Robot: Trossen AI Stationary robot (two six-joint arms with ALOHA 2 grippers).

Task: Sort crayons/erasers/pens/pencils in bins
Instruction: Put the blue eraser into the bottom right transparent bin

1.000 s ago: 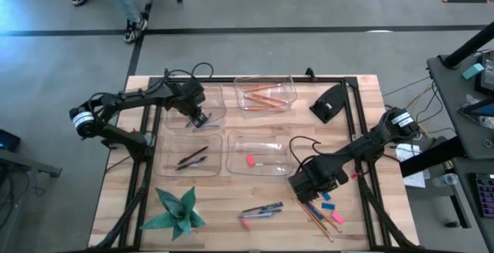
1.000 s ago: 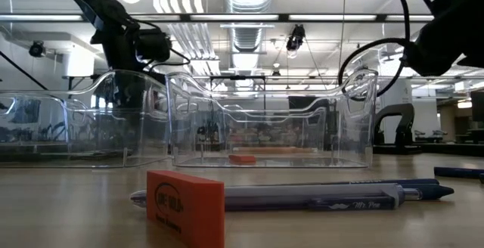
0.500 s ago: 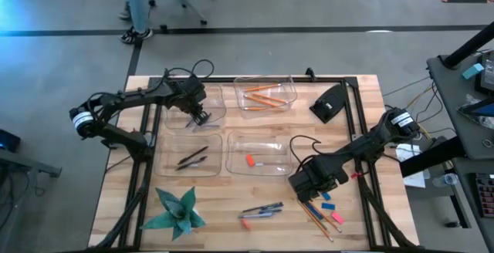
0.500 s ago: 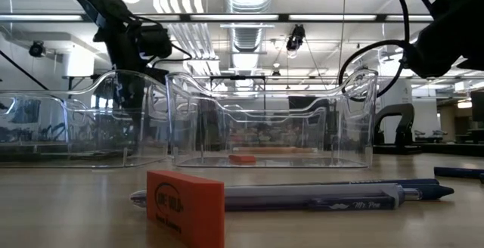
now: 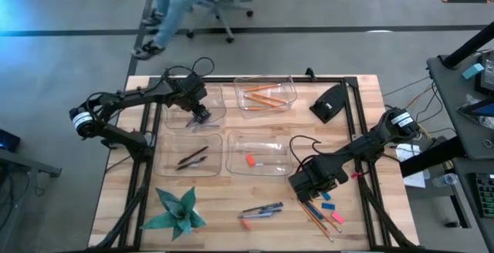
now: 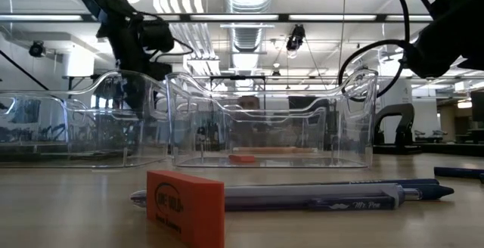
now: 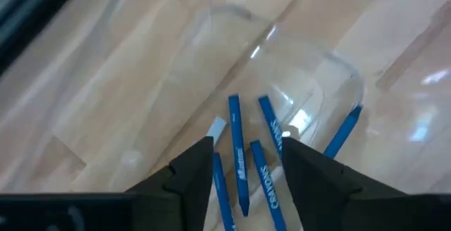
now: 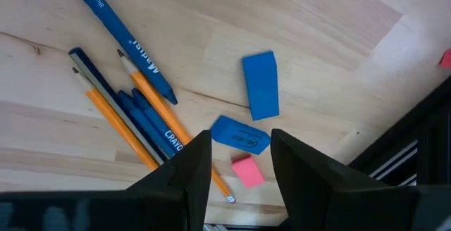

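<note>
Here, nearest us on the front edge of the table, we have the right gripper poised low over a mixed heap: blue crayons lying alongside orange pencils, with blue and pink erasers just beside them. Its fingers stand apart with nothing between them. To do this pick well, we judge we should settle on one item at the edge of the heap, say a lone eraser, and line the fingers across its short side so no neighbouring stick gets dragged along.

A little to the left, more pens and a red eraser lie loose near the green paper star.

Next come the two front bins: the right one holds a red eraser, the left one two dark pens.

Farthest back, the rear right bin holds orange pencils. The left gripper hangs over the rear left bin, where several blue crayons rest on the floor; its fingers are parted and empty, and we judge it should lift straight up to clear the wall.
</note>
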